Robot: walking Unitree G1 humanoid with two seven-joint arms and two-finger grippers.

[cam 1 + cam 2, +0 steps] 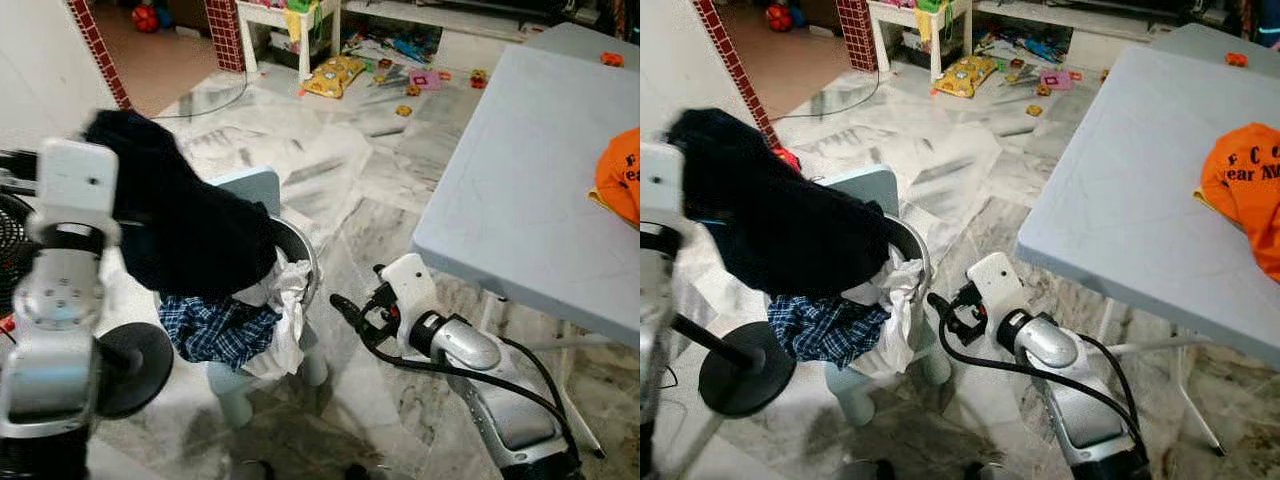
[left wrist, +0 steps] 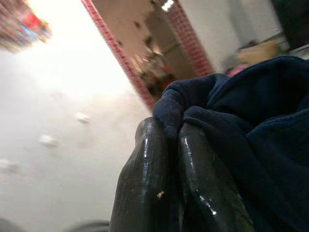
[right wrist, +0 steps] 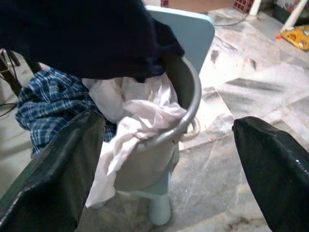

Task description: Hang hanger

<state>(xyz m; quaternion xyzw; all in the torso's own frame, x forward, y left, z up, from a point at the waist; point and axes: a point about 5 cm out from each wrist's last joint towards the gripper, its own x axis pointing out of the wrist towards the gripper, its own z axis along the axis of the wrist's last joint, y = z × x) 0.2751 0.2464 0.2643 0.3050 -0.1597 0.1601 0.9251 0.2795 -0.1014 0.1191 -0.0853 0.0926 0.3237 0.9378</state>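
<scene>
My left gripper (image 2: 169,133) is raised at the left and shut on a fold of a dark navy garment (image 1: 190,220). The garment hangs from it down over a grey basin (image 1: 303,250). The basin sits on a pale blue stool (image 1: 250,185) and holds a blue plaid cloth (image 1: 215,330) and a white cloth (image 1: 285,300) that spill over its rim. My right gripper (image 1: 345,308) is low, just right of the basin, pointing at it. Its fingers (image 3: 53,174) stand wide open with nothing between them. I can make out no hanger.
A grey table (image 1: 520,200) fills the right side, with an orange shirt (image 1: 620,175) at its right. A black round stand base (image 1: 135,365) with a pole sits on the marble floor left of the stool. Toys (image 1: 335,72) litter the floor at the back.
</scene>
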